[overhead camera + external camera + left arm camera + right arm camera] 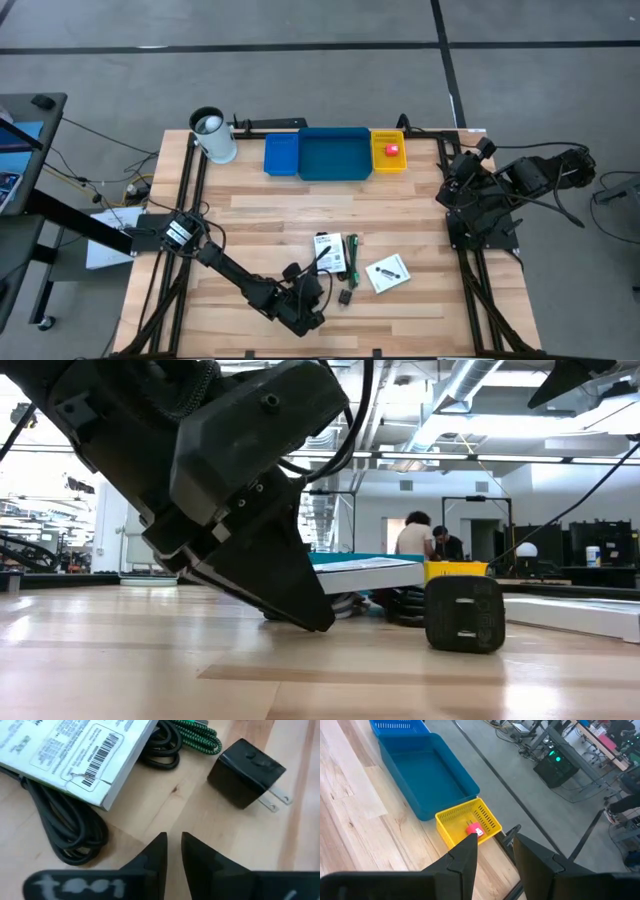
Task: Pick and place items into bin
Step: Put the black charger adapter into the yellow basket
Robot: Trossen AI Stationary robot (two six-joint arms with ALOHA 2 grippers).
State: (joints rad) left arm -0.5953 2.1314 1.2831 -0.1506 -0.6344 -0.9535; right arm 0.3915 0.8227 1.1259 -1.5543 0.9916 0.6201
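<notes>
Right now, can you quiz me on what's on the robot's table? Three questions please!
1. True or false: the red block lies in the yellow tray.
2. What lies nearest the left pincer? A) cup B) black plug C) wide blue tray
3. How many white packets lie on the table?
Key: 1 true; 2 B; 3 two.

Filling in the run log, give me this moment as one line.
left gripper: low over table, nearly closed, empty | nearby: black plug, white packet | right gripper: waiting, open | red block in yellow tray
</notes>
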